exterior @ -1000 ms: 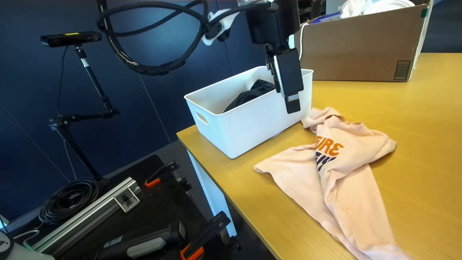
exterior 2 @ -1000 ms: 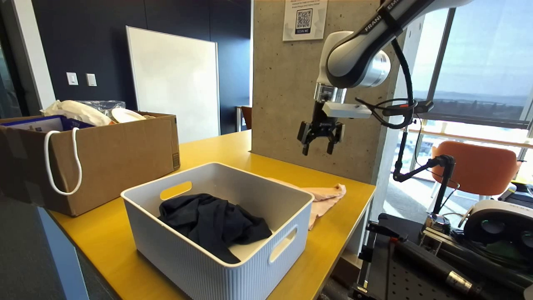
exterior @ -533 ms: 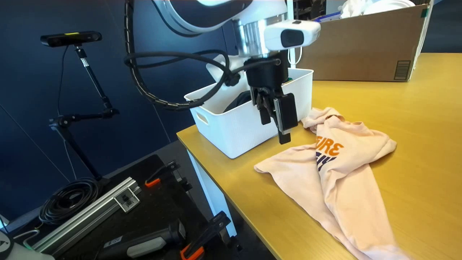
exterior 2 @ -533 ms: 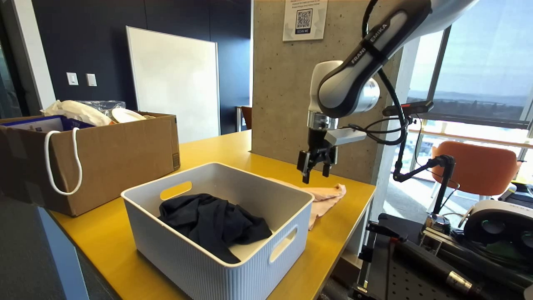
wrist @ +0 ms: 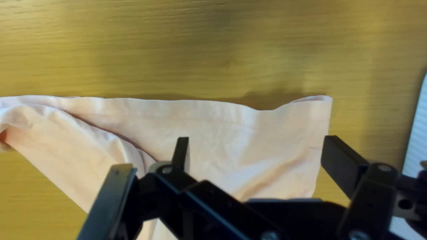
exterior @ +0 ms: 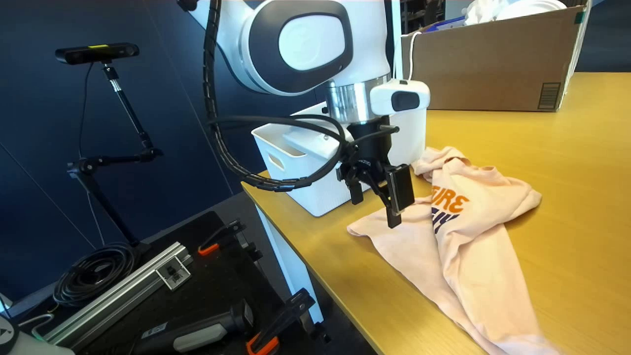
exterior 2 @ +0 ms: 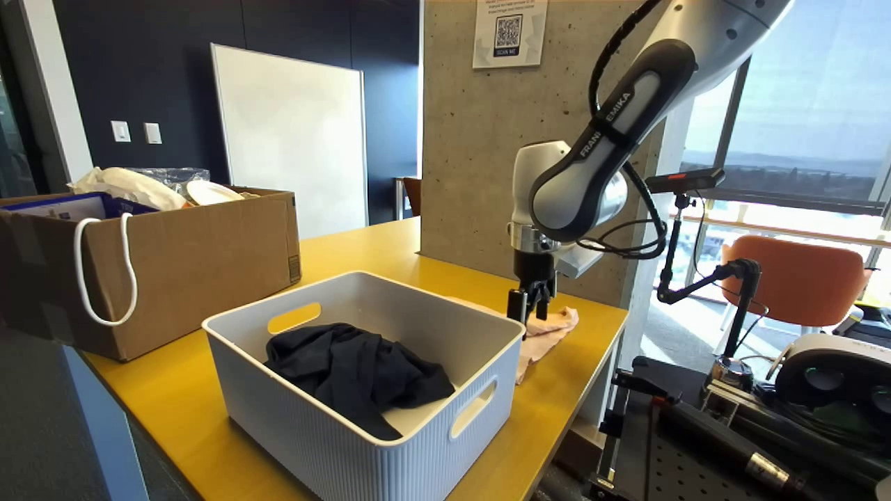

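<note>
My gripper [exterior: 374, 209] is open and empty, pointing down above a peach shirt [exterior: 485, 261] with orange and dark blue lettering. The shirt lies loosely folded on the yellow table [exterior: 581, 148]. In the wrist view, my fingers [wrist: 256, 146] stand wide apart. The left one is over the shirt [wrist: 233, 133], the right one by its side edge. I see no contact with the cloth. A white bin [exterior: 320, 202] stands beside the gripper; its wall shows at the right of the wrist view [wrist: 418, 133]. A dark cloth [exterior 2: 355, 376] lies inside the bin [exterior 2: 313, 431].
A cardboard box [exterior: 493, 64] with several items and a white cord handle stands on the table behind the bin. A black cart [exterior: 197, 286] with tools, cable and a camera stand [exterior: 118, 93] is beside the table. A concrete column [exterior 2: 473, 174] rises at the table's edge.
My gripper has come down from beside and above the bin to low over the near edge of the shirt. It stays open. The shirt, bin and dark cloth have not moved.
</note>
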Action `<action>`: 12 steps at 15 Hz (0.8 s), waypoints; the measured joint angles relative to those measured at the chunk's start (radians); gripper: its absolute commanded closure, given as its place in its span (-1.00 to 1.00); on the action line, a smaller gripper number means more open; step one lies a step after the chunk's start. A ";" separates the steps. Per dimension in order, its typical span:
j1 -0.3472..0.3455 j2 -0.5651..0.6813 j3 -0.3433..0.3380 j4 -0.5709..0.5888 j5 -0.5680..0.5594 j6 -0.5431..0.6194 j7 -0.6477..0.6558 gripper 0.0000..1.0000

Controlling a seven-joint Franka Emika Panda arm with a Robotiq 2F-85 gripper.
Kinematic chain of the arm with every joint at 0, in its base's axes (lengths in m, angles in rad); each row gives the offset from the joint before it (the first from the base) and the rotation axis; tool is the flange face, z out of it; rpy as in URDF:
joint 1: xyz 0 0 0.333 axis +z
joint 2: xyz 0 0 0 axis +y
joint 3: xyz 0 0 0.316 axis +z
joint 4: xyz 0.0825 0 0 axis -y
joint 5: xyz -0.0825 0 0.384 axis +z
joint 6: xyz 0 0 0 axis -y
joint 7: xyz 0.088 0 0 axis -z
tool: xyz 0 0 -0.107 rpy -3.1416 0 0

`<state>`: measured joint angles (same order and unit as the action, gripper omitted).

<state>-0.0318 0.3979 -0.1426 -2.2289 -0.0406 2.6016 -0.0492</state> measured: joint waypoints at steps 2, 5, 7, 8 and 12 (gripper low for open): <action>-0.004 0.001 0.000 0.000 -0.010 0.000 -0.006 -1.00; -0.004 0.002 0.002 -0.001 -0.020 0.002 -0.008 -1.00; 0.000 0.001 0.013 -0.014 -0.060 0.032 -0.015 -1.00; 0.003 0.000 0.022 -0.025 -0.076 0.057 -0.025 -1.00; -0.004 0.000 0.075 -0.077 -0.090 0.157 -0.123 -1.00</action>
<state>-0.0360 0.3974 -0.0679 -2.3062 -0.1303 2.7587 -0.1724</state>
